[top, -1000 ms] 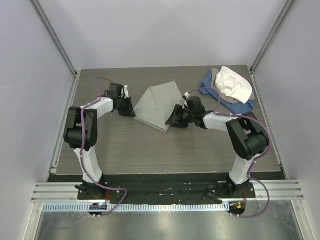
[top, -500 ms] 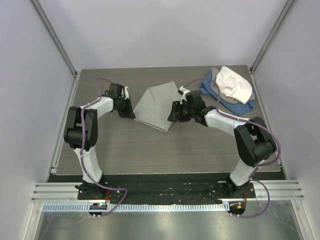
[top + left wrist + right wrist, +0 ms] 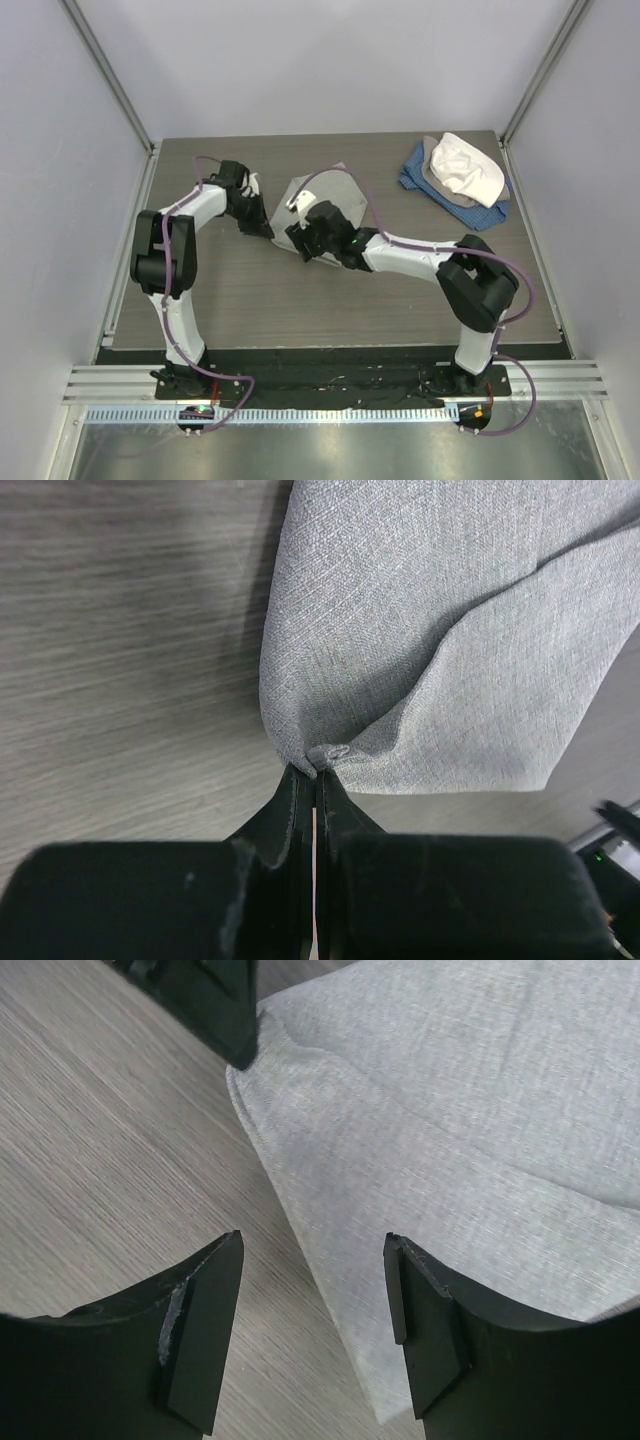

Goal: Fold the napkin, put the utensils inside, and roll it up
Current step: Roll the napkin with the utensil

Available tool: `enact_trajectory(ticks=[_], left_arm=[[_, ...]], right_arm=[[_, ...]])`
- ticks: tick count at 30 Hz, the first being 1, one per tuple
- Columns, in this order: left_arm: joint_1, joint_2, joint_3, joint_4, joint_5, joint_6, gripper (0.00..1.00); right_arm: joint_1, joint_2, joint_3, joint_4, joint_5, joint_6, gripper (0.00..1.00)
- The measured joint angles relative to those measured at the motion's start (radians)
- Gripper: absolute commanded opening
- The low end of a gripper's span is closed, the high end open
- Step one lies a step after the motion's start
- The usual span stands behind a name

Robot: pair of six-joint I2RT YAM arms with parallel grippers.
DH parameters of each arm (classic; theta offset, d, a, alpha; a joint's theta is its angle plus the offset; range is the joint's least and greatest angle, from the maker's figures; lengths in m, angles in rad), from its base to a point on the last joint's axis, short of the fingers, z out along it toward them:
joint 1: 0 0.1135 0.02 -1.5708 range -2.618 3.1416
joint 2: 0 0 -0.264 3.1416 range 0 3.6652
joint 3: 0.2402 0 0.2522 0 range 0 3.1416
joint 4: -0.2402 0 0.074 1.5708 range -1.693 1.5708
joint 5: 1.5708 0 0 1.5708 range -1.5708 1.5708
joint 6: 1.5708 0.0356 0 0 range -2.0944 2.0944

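The light grey napkin [image 3: 331, 191] lies folded on the dark wood table, and my right arm covers most of it in the top view. My left gripper [image 3: 264, 229] is shut on the napkin's left corner, with a small bunch of cloth pinched at its tips [image 3: 315, 772]. From that pinch the napkin [image 3: 430, 630] spreads away. My right gripper [image 3: 296, 240] hovers open over the napkin's near-left edge [image 3: 450, 1110], its jaws [image 3: 313, 1250] straddling the edge and holding nothing. The left gripper's fingers [image 3: 215, 1000] show just beyond. The utensils are out of view.
A heap of blue, grey and white cloths [image 3: 460, 175] lies at the back right corner of the table [image 3: 250, 300]. Grey walls and metal posts close in the sides and the back.
My right arm has swung left across the napkin to its near-left edge, and its jaws have widened. The left gripper has closed on the napkin's corner and stayed in place.
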Motion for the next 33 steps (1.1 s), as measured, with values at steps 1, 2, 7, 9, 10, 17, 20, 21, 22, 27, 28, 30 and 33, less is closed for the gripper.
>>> enact_trajectory(ticks=[1, 2, 7, 9, 10, 17, 20, 21, 22, 27, 28, 30, 33], left_arm=[[0.002, 0.002, 0.000, -0.007, 0.011, -0.003, 0.00], [0.005, 0.002, 0.000, -0.012, 0.020, -0.006, 0.00], [0.024, 0.010, 0.000, -0.018, 0.065, -0.028, 0.00], [0.031, 0.013, 0.000, -0.018, 0.080, -0.034, 0.00], [0.034, 0.013, 0.000, -0.018, 0.087, -0.036, 0.00], [0.043, 0.013, 0.000, -0.017, 0.116, -0.054, 0.00], [0.045, 0.013, 0.000, -0.017, 0.124, -0.057, 0.00], [0.045, 0.013, 0.000, -0.017, 0.127, -0.057, 0.00], [0.046, 0.013, 0.000, -0.017, 0.129, -0.058, 0.00], [0.049, 0.013, 0.000, -0.017, 0.141, -0.061, 0.00], [0.050, 0.013, 0.000, -0.017, 0.142, -0.061, 0.00], [0.053, 0.013, 0.000, -0.017, 0.143, -0.062, 0.00], [0.057, 0.013, 0.000, -0.017, 0.145, -0.063, 0.00]], right_arm=[[0.018, 0.020, 0.000, 0.018, 0.025, -0.018, 0.66], [0.034, 0.039, 0.002, 0.031, 0.050, -0.032, 0.67], [0.107, 0.160, 0.050, 0.095, 0.166, -0.100, 0.67], [0.126, 0.199, 0.067, 0.124, 0.204, -0.129, 0.67], [0.136, 0.215, 0.075, 0.136, 0.223, -0.145, 0.67], [0.180, 0.302, 0.120, 0.220, 0.320, -0.231, 0.67], [0.190, 0.331, 0.127, 0.249, 0.351, -0.251, 0.67], [0.192, 0.343, 0.133, 0.259, 0.366, -0.259, 0.67], [0.195, 0.353, 0.139, 0.265, 0.375, -0.264, 0.66], [0.201, 0.406, 0.171, 0.311, 0.468, -0.303, 0.63], [0.202, 0.411, 0.171, 0.317, 0.489, -0.311, 0.63], [0.203, 0.417, 0.168, 0.328, 0.529, -0.326, 0.61], [0.203, 0.416, 0.134, 0.371, 0.581, -0.349, 0.61]])
